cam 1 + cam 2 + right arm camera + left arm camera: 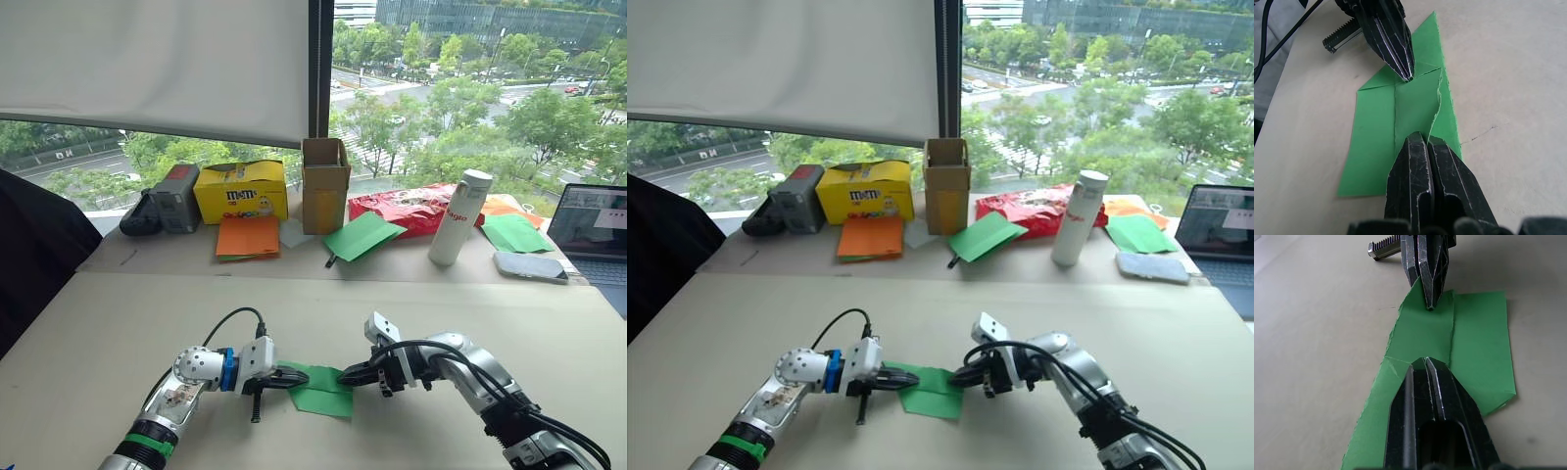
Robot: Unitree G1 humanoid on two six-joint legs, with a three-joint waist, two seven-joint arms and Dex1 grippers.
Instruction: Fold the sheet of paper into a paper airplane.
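Left wrist view shows the sheet of paper (1469, 347) flat on the bench (118, 333), partly folded with flaps creased inward. Left claw (1426, 363) at 9 o'clock and right claw (1422, 139) at 3 o'clock press it, clenched. Wings remain unfolded.

In the left wrist view, the left gripper (1426, 363) covers the near stretch of the sheet of paper (1476, 357), and the picture's edge cuts that end off. The right gripper (1426, 139) likewise hides the paper's near middle beneath its closed fingers. Behind the right gripper, a laptop (600, 233) runs off the picture's edge.
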